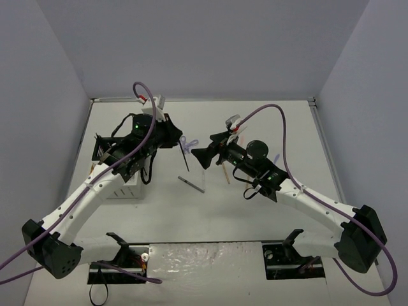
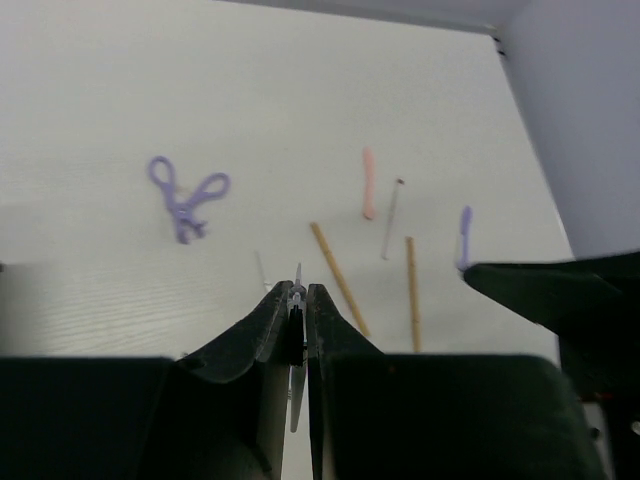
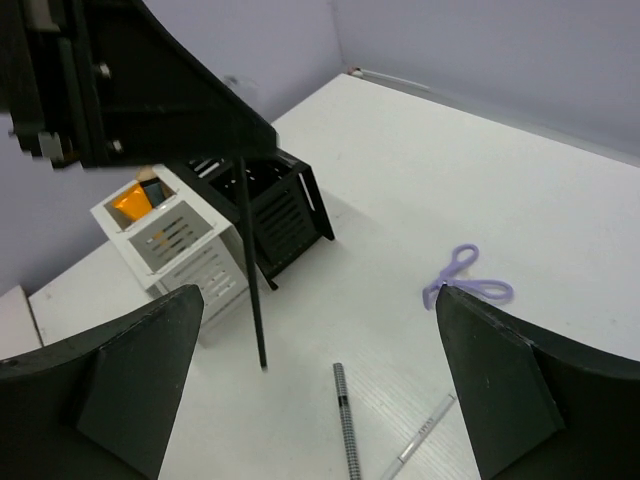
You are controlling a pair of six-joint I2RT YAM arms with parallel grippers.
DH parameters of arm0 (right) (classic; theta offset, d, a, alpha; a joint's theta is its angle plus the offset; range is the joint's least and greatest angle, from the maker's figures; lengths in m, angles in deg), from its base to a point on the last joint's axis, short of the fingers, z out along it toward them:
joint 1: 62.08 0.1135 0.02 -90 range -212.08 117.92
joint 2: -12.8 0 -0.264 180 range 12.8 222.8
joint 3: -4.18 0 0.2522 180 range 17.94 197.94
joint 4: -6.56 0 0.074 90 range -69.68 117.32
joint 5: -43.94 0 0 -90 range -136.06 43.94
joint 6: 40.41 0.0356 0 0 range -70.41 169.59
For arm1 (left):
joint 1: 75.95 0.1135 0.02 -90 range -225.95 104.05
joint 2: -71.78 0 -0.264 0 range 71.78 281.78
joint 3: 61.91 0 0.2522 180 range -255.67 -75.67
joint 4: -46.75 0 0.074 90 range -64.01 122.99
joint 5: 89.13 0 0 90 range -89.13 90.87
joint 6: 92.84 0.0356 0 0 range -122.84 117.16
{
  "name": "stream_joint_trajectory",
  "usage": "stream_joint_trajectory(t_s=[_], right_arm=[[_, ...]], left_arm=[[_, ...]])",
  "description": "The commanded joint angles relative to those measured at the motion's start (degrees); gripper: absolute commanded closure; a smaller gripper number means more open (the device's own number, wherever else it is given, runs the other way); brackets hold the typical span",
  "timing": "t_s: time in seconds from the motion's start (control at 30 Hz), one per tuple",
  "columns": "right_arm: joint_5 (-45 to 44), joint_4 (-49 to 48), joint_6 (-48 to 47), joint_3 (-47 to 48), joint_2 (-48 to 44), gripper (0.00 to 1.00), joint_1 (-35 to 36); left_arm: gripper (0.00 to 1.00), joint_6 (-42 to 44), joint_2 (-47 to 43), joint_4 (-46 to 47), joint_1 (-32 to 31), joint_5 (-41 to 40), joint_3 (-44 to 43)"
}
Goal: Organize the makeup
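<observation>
The left tool (image 2: 297,295) is pressed together on a thin black pencil (image 3: 252,260); the pencil hangs point down, its tip well above the desk (image 3: 420,150), just beside the black and white box (image 3: 200,240); an orange tube (image 3: 130,200) sits in the white part of the box; the right tool (image 3: 318,300) is spread wide and holds nothing; on the desk lie a purple scissor thing (image 3: 466,281), a second pencil (image 3: 345,420), tan sticks (image 2: 338,277), a pink stick (image 2: 368,183) and a lilac stick (image 2: 464,235).

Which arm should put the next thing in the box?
Probably left: the left gripper is shut on a thin black pencil near the organizer; the right gripper is open and empty.
</observation>
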State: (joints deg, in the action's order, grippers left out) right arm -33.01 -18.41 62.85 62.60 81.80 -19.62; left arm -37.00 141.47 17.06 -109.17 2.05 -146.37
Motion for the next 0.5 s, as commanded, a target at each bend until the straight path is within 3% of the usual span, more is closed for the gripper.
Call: stream_joint_trajectory(t_s=[0.0,0.13,0.47], right_arm=[[-7.01,2.37,-2.36,0.41,-4.12,0.0,-0.44],[-8.15,3.28,-1.98,-2.83,-5.27,0.0,-0.8],[-9.7,4.6,-3.16,-6.8,-6.92,0.0,-1.18]], left_arm=[[1.0,8.28,-5.0,-0.94,7.7,-9.96,-3.78],[1.0,12.92,-6.32,2.23,18.52,-14.64,-1.95],[1.0,19.53,-2.12,12.92,35.11,-16.8,1.05]])
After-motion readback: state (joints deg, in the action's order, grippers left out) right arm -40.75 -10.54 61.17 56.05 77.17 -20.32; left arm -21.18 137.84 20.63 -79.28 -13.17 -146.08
